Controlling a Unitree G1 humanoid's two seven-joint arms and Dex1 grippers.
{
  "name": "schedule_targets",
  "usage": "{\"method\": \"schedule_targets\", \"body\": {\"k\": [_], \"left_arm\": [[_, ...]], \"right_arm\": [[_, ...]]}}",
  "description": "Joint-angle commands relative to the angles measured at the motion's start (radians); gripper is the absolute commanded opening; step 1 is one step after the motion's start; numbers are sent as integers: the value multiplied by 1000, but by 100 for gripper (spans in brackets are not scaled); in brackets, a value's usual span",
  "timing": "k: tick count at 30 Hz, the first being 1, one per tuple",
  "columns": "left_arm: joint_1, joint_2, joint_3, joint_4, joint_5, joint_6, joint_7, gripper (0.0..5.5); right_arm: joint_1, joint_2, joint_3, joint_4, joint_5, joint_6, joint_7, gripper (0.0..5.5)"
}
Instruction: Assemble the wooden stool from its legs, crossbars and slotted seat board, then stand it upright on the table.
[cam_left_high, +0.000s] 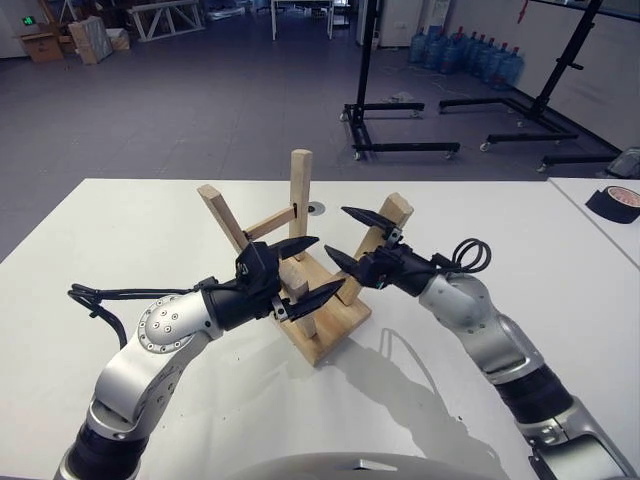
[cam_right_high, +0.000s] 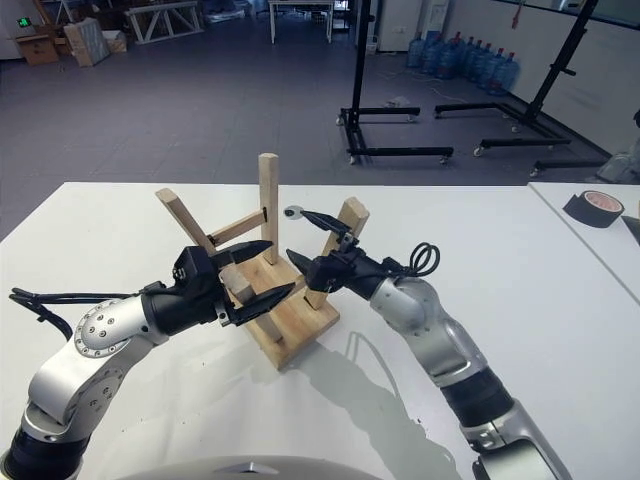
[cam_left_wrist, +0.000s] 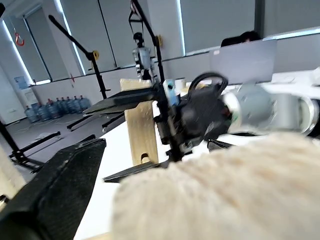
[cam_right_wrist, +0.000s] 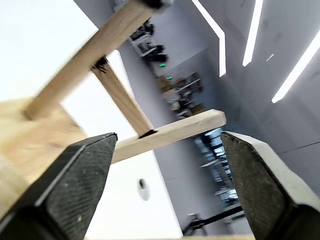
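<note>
One tape roll (cam_left_high: 613, 203) far from stool (cam_left_high: 330, 330).

A large lab or workshop hall; grey floor (cam_left_high: 200, 100); black wheeled stands (cam_left_high: 400, 110); water jugs (cam_left_high: 470, 50); cardboard boxes (cam_left_high: 45, 45).

No text or number can be read in these views.
A small green lit sign (cam_left_high: 28, 19) is seen at the upper left of the frame, but its marking cannot be made out; any print on the tape roll (cam_left_high: 614, 203) at the right edge is too small.
</note>
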Motion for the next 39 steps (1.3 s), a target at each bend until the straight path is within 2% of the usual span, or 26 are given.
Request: {"method": "schedule_targets", "body": {"k": [1, 4, 9, 16, 24, 27, 35, 39], "left_arm": [[27, 30, 18, 7, 21, -7, -5, 371], [27, 37, 18, 13, 28, -14, -11, 371], [21, 48, 16, 19, 39, -20, -17, 371], [16, 46, 9, 15, 51, -23, -12, 371], [4, 43, -3, 35, 72, -34, -19, 371], [-3, 37, -14, 47, 81, -39, -22, 371], [-42, 41, -36, 101, 88, -53, -60, 371], [-54, 29, -52, 119, 92, -58, -69, 371]], "right_arm": [[-122, 35, -167, -139, 325, 274, 63, 384], [-193, 80, -296, -170, 576, 483, 31, 384], [-159, 162, -385, -181, 768, 726, -99, 384], [-44, 241, -274, -275, 728, 814, -225, 384], [-44, 180, -206, -312, 660, 786, -150, 384], [-17, 165, -165, -351, 708, 829, -88, 384], [-6, 219, -165, -334, 916, 983, -53, 384], [-27, 212, -108, -322, 923, 1032, -37, 384]]}}
